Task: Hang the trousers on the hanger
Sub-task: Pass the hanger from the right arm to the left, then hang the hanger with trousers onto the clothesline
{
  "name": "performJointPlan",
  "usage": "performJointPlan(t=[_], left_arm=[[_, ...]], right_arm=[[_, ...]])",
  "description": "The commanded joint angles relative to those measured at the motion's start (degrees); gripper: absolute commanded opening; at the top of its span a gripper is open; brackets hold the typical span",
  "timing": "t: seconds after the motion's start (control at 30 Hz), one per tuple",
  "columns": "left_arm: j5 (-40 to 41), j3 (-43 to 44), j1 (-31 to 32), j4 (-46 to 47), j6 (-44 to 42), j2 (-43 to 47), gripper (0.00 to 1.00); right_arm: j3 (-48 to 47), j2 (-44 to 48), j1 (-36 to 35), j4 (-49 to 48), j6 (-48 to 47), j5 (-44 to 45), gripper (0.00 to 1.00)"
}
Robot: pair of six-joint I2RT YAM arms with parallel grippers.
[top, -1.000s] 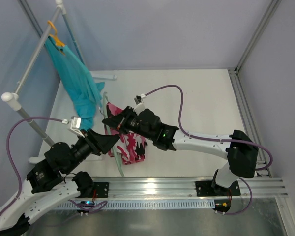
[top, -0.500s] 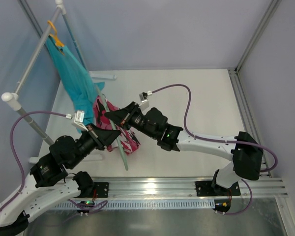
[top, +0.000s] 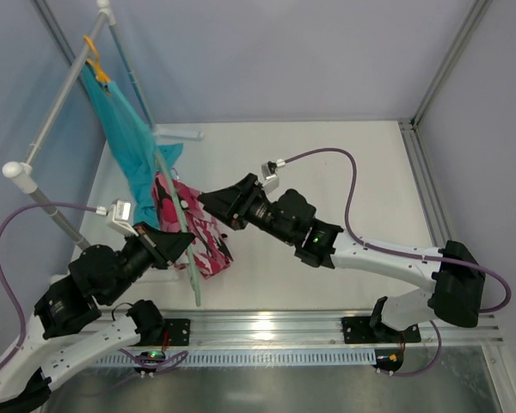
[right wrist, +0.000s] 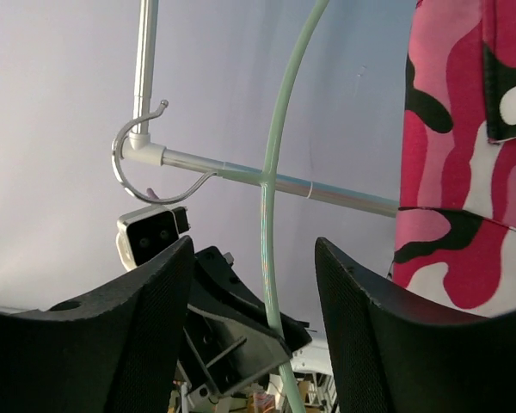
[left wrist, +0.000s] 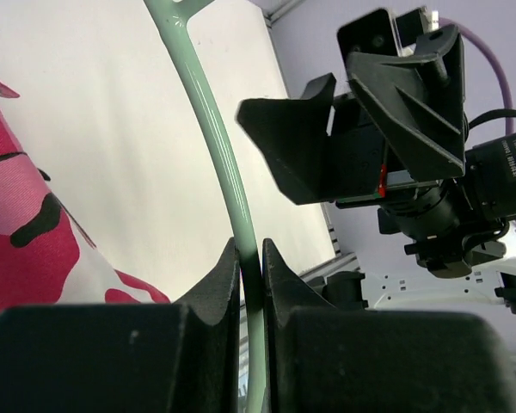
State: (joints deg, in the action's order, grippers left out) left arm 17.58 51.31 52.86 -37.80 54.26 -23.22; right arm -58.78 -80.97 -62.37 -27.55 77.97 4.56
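Left pincer (left wrist: 249, 258) pressed shut on a rod of the hanger (left wrist: 217, 129), right pincer (right wrist: 254, 249) spread, a hanger rod seen between its fingers, trousers (top: 208, 249) draped on the hanger, held over the left of the table (top: 344, 172), just beside the teal garment (top: 133, 146)

Left arm (top: 69, 305), lower left: white link shells, black joint housings. Right arm (top: 387, 252), centre to lower right: same build, small red mark by the gripper. Purple cable (top: 320, 152) loops from each wrist, ends at white connector block (top: 267, 171). Gripper fingers (left wrist: 211, 288): matte black, wedge-shaped, along lower edge of wrist views.
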Motion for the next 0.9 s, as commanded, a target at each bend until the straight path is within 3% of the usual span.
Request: performJointPlan(t=[0.0, 0.17, 0.47, 0.57, 0.87], left_arm=[[4.5, 4.2, 0.0, 4.9, -2.1, 4.2, 0.0], [8.2, 7.2, 0.0, 0.0, -2.1, 8.4, 0.01], [15.9, 14.6, 0.0, -10.4, -0.5, 10.2, 0.0], [15.5, 14.7, 0.0, -10.1, -0.7, 10.6, 0.0], [17.1, 15.2, 0.0, -11.1, -1.1, 11.1, 0.0]], right_arm=[[2.4, 4.6, 0.3, 2.1, -3.4, 0.9, 0.61], [6.8, 6.9, 0.3, 2.6, -2.4, 1.5, 0.62], [5.7, 5.7, 0.3, 6.4, -3.3, 0.0, 0.63], [0.8, 1.4, 1.5, 12.1, -7.6, -1.7, 0.63], [-9.7, -12.8, 2.3, 10.0, -10.6, -12.5, 0.64]])
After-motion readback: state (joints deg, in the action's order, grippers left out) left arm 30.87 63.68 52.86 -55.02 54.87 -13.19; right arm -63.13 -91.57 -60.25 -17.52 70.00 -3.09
